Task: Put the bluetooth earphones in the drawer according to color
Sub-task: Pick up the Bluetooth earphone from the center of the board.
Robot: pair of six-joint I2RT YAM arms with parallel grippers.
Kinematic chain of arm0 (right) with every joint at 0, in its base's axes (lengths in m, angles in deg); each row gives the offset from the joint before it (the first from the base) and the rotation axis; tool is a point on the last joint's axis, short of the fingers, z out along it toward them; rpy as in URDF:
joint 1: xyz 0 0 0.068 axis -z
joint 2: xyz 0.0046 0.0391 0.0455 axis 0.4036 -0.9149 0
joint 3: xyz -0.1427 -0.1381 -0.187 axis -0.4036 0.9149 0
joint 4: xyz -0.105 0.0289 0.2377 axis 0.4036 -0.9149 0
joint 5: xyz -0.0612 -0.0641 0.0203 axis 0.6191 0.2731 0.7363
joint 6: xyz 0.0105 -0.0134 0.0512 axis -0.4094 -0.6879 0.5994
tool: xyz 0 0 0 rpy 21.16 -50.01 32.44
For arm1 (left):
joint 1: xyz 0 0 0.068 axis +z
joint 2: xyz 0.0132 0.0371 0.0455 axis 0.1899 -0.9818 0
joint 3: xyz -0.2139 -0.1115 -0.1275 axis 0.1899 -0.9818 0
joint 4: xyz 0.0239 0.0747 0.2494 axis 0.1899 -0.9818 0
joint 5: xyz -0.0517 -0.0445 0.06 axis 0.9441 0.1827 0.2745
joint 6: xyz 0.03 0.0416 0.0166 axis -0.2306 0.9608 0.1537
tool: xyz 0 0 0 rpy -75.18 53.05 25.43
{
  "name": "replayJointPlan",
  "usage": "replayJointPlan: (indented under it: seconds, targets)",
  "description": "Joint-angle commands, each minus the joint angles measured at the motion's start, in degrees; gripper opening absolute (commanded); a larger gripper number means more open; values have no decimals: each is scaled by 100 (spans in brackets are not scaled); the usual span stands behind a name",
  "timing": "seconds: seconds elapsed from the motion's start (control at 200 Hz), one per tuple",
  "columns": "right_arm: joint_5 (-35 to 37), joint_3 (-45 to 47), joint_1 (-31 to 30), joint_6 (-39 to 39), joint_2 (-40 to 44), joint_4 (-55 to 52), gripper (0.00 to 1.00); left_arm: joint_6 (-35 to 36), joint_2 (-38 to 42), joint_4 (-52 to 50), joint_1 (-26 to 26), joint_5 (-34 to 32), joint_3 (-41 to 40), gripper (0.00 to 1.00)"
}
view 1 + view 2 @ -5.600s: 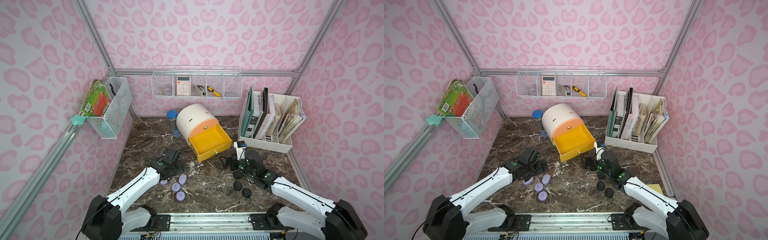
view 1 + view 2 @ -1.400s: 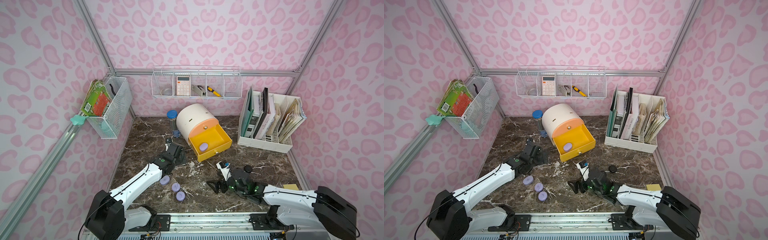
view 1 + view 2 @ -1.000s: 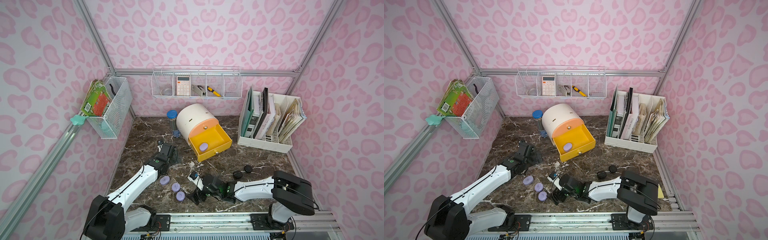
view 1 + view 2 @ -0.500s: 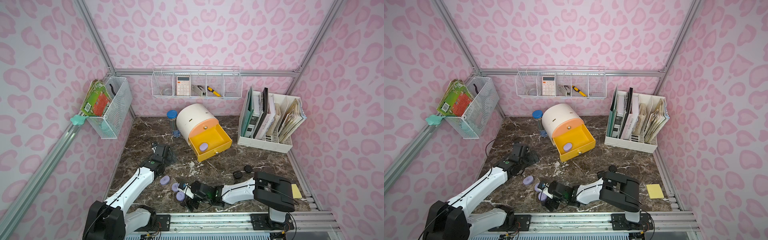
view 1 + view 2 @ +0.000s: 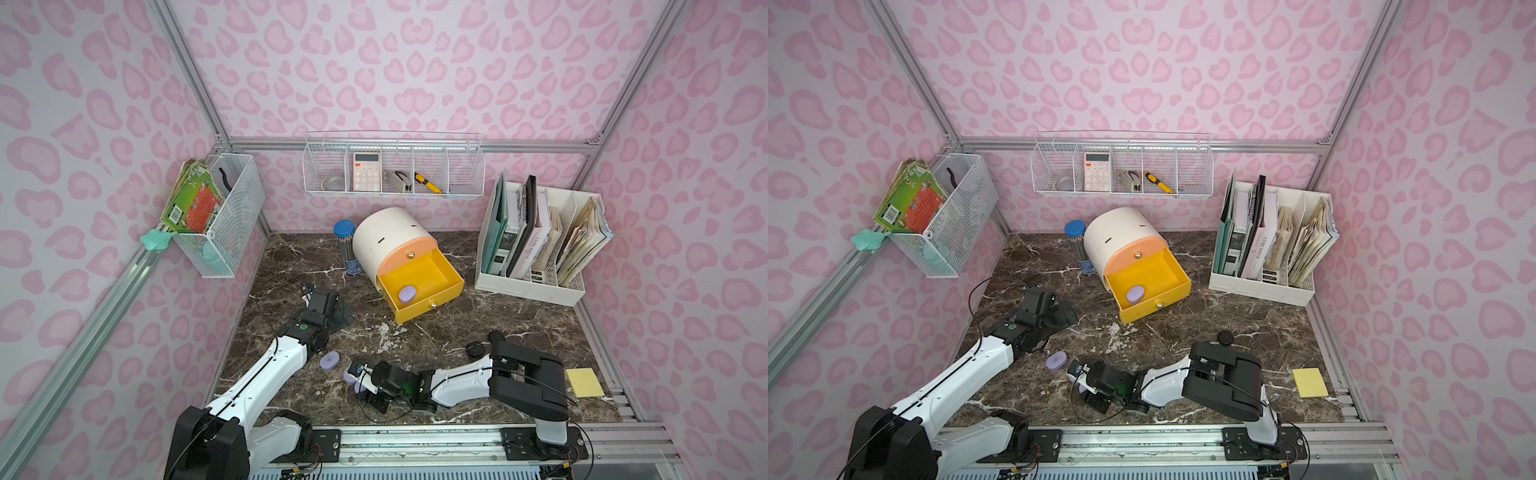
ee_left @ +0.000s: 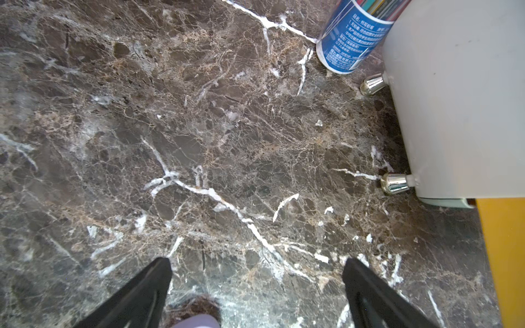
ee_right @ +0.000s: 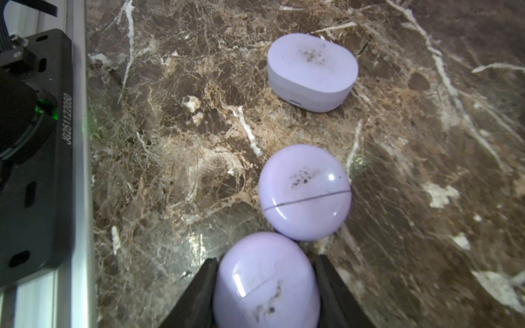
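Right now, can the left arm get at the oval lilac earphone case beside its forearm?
Probably yes: the left gripper is open and empty, and the oval lilac case lies free on the marble top. It is behind the fingertips, though, so the arm must draw back first.

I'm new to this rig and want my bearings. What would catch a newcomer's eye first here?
At the centre of the scene the yellow drawer stands pulled out of the white cabinet, a lilac case inside. In the foreground the right gripper has its jaws on both sides of another case, with a round case and an oval case, lilac too, in a row past it.
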Motion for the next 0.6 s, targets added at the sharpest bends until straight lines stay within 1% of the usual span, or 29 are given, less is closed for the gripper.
replayJointPlan:
  seconds: [0.0,0.06,0.195,0.28,0.4,0.515,0.595]
  targets:
    - [321,82,2,42,206,-286,41,-33,47,-12,9,-96,4,99]
    - [471,168,2,99,416,-269,39,-44,95,-17,14,-121,-13,99]
    - [702,308,10,161,963,-267,38,-55,230,-8,11,-176,-77,99]
    - [701,281,77,109,1300,-369,38,-63,341,18,3,-198,-131,99]
    - [520,167,345,26,1749,-596,36,-63,477,23,12,-219,-175,99]
    - [333,100,722,-60,2160,-672,36,-63,549,18,8,-237,-205,99]
    - [377,75,961,-195,2363,-633,36,-63,566,17,12,-237,-204,99]
